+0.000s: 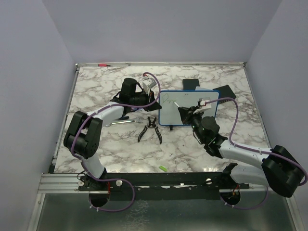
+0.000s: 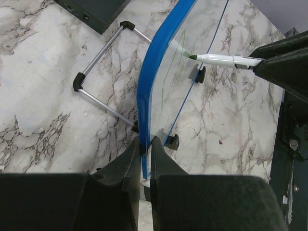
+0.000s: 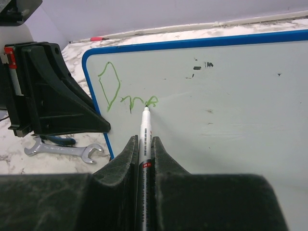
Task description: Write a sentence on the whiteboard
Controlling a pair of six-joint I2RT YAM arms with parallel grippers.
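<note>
The whiteboard (image 1: 185, 111), white with a blue frame, stands on the marble table at centre. My left gripper (image 1: 155, 102) is shut on its left edge (image 2: 144, 103), which shows edge-on in the left wrist view. My right gripper (image 1: 185, 111) is shut on a white marker (image 3: 145, 126) whose tip touches the board face (image 3: 231, 110). A short green scrawl (image 3: 126, 94) sits at the board's upper left, ending at the marker tip. The marker also shows in the left wrist view (image 2: 226, 59), tip on the board.
Black-handled pliers (image 1: 150, 130) lie in front of the board. A wrench (image 3: 65, 151) lies to the board's left. Flat black pads (image 1: 191, 84) sit behind the board. A small green object (image 1: 162, 168) lies near the front edge. A red item (image 1: 103, 64) rests on the back rail.
</note>
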